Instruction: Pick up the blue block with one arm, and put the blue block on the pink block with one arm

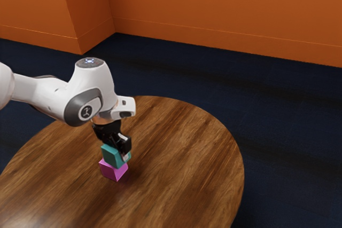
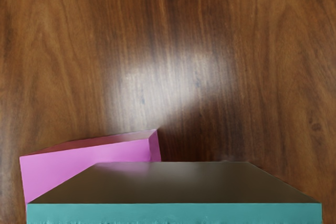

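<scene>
Teal-blue block [image 1: 111,155] directly over the pink block [image 1: 113,171], edges skewed, the pink one flat on the tabletop [image 1: 187,148].

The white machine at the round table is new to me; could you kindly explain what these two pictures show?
It is a simulated robot arm with a black two-finger tool at its end. The exterior view is taken from a camera beside the arm; the wrist view looks down from a camera on its hand. On the wooden table sits a pink block. The tool is shut on a blue-green block, held right over the pink one; I cannot tell whether they touch.
</scene>
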